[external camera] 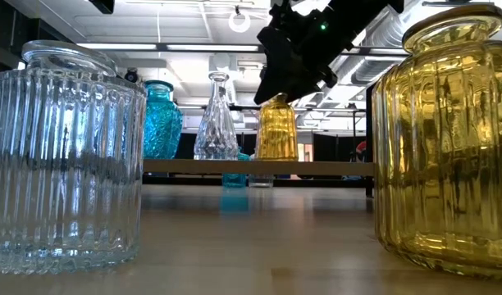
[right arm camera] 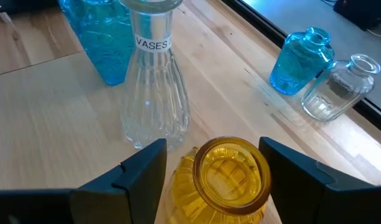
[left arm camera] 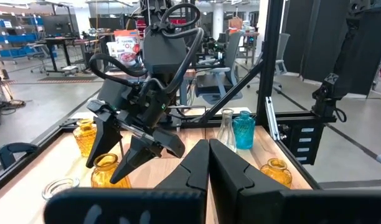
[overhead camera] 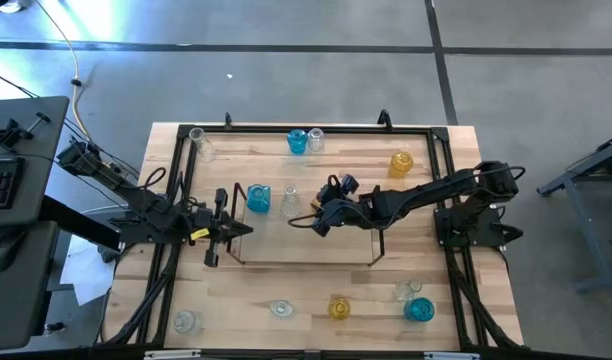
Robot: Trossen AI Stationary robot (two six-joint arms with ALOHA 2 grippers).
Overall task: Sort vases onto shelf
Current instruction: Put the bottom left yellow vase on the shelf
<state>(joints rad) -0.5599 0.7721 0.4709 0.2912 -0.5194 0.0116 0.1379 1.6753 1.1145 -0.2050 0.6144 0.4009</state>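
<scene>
In the low view, a clear ribbed vase (external camera: 64,160) and a large amber vase (external camera: 448,143) stand nearest on the bench (external camera: 259,238). Beyond them, the shelf (external camera: 259,167) carries a blue vase (external camera: 161,121), a slender clear vase (external camera: 216,123) and a small amber vase (right arm camera: 225,177). The right end effector (right arm camera: 212,168) straddles this amber vase with fingers released, while the left end effector (overhead camera: 214,231), clenched, waits at the shelf's left end.
</scene>
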